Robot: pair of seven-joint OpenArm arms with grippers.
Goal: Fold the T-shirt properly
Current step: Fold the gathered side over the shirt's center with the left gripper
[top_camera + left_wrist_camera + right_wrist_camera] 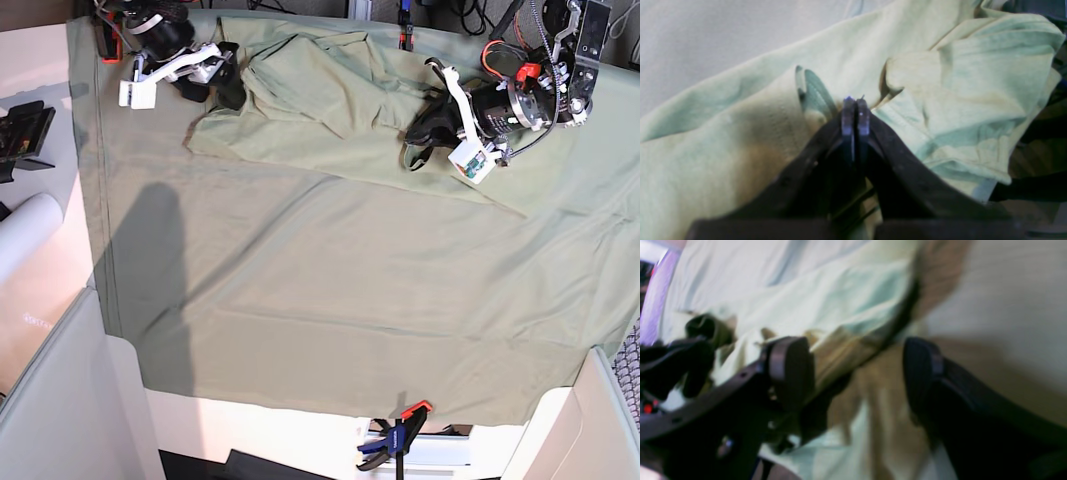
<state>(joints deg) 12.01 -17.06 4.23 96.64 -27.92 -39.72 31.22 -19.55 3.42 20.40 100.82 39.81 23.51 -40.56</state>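
The pale green T-shirt lies crumpled at the back of the table, folds bunched in the left wrist view. My left gripper rests over the shirt's right-hand part. Its fingertips are pressed together over the cloth, and I see no fabric between them. My right gripper is at the shirt's left edge. In its own blurred view it stands open, with an edge of the shirt running between the two pads.
A larger grey-green sheet covers the table under the shirt. A clamp pins it at the front edge. A white roll and a black part lie off the table's left side. Cables crowd the back right.
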